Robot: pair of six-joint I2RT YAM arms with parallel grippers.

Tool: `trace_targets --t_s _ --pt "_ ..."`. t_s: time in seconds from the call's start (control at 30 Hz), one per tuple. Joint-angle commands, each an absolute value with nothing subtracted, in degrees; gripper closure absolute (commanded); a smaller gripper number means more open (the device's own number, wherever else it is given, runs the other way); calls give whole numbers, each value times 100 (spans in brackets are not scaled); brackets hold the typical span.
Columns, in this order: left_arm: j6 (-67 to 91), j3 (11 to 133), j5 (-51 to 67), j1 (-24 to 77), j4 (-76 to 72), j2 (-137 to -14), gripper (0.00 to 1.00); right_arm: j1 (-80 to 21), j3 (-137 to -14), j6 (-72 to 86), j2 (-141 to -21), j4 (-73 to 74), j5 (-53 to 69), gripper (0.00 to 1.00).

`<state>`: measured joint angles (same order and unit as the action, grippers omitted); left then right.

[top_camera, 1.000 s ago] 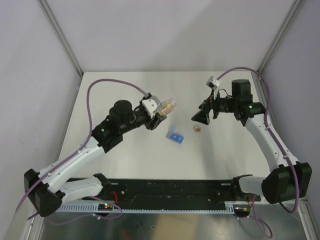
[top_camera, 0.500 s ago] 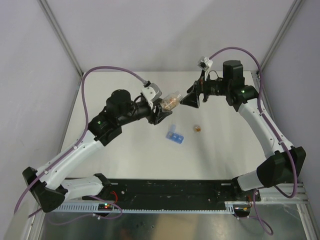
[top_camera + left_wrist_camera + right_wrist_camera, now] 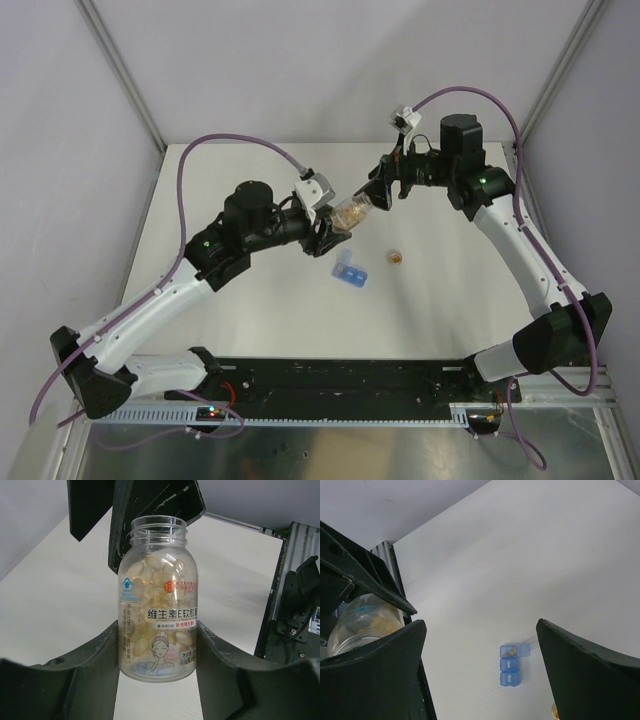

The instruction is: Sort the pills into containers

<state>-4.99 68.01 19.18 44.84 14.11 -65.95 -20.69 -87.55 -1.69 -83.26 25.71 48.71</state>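
The left hand [image 3: 330, 226] is closed on the open bottle [image 3: 352, 211] of pills [image 3: 155, 575], held up with its mouth toward the wide-open, empty right hand [image 3: 381, 190] just beside; the box [image 3: 350, 272] lies on the table [image 3: 450, 290] below, nearer the left hand

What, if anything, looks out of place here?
A small amber item lies loose on the table beside the pill box; too small to identify. The left end effector holds the capless bottle tilted.
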Motion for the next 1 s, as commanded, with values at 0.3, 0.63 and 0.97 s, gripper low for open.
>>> trace_targets --t_s 0.3,0.63,0.97 --pt "-651 7050 1396 4477 1315 -7031 100 -2319 -9078 -27 -8124 2736 5103 1" --pt "-758 6940 1250 4497 1323 -6961 100 -2187 -8981 -287 -8041 2911 4719 1" --pt "-850 6569 1243 4478 1317 -6670 100 -1577 -8384 -876 -7847 3196 3961 1"
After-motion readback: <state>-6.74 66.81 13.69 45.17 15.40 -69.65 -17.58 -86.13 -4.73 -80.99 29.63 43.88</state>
